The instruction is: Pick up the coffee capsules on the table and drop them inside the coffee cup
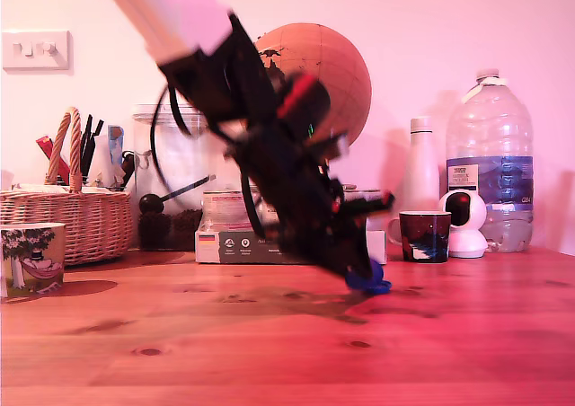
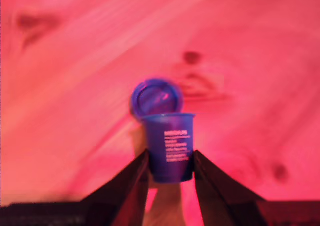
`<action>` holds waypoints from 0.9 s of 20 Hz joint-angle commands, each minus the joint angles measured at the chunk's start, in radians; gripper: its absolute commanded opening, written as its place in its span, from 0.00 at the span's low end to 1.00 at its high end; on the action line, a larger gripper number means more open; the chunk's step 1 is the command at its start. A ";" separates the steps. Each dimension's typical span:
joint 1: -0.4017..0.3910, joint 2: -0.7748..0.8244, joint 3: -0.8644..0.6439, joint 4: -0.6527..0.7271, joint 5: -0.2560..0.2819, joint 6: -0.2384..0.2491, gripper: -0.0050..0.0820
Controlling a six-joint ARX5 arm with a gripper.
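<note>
I've got the blue coffee capsule (image 2: 168,146) pinched between the dark fingers (image 2: 131,183) of the gripper (image 2: 169,168), one on each flank, jaws closed down to the pod's own width. White print on its side faces the wrist camera. Just past it lies a flat blue disc (image 2: 156,97), touching or nearly touching the capsule's rim; I can't tell which through the blur.

In the exterior view the gripper (image 1: 367,280) is low at about four o'clock from frame centre, the blue of the pod (image 1: 370,286) showing at its tip, at or just above the wooden table (image 1: 269,352). Whether it has cleared the wood, I can't say.

So I judge this as the grasp step on the first pod. Next comes a lift, then a long carry toward nine o'clock, where the coffee cup (image 1: 32,259) with its tree print sits at the exterior view's far left, well apart from the gripper. Behind, at two o'clock, a dark mug (image 1: 424,235) stands clear of that route. I see no cream-beige capsule in either view.
</note>
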 commanded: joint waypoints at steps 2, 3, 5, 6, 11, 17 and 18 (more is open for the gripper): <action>0.000 -0.083 -0.001 -0.019 0.005 0.064 0.14; 0.000 -0.097 -0.001 -0.030 0.005 0.068 0.14; 0.002 -0.121 -0.001 -0.056 0.005 0.069 0.14; 0.002 -0.132 -0.001 -0.086 0.005 0.088 0.14; 0.022 -0.185 -0.001 -0.198 0.005 0.158 0.14; 0.069 -0.241 -0.003 -0.269 0.005 0.164 0.14; 0.075 -0.251 -0.006 -0.274 0.005 0.164 0.14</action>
